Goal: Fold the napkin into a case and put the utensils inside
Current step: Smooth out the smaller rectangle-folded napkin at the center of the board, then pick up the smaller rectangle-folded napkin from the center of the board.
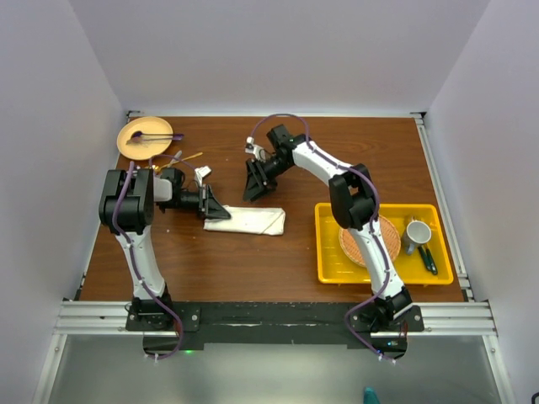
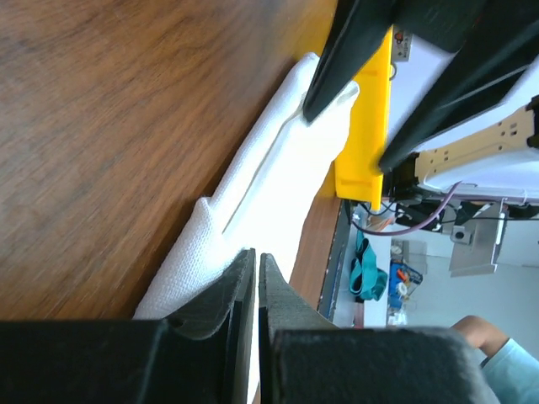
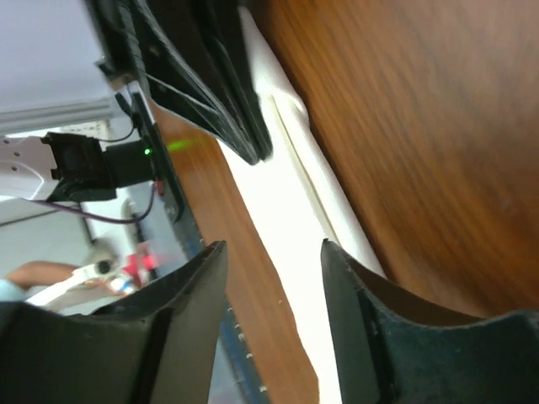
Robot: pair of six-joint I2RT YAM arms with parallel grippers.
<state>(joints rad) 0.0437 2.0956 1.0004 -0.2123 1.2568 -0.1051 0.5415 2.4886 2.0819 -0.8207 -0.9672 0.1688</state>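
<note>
Jaws of the left gripper (image 2: 256, 255) showed only a thin slit between them, their tips set on the left end of the napkin (image 1: 255, 220) with cloth visible on either side. Whether any of it was caught between them we could not tell. Those of the right gripper (image 3: 274, 250) stood moderately apart and empty, hanging above the napkin near its middle.

On the brown table (image 1: 210, 261) we saw the yellow tray (image 1: 330, 271) at the right, holding a woven mat (image 1: 350, 242), a mug (image 1: 418, 231) and dark-handled utensils (image 1: 428, 257). The napkin lay flat as a narrow folded strip between the two arms. The tan plate (image 1: 126, 145) sat at the far left corner. The gold utensils (image 1: 187, 157) lay on bare wood just beside it, apart from the napkin and from both grippers.
</note>
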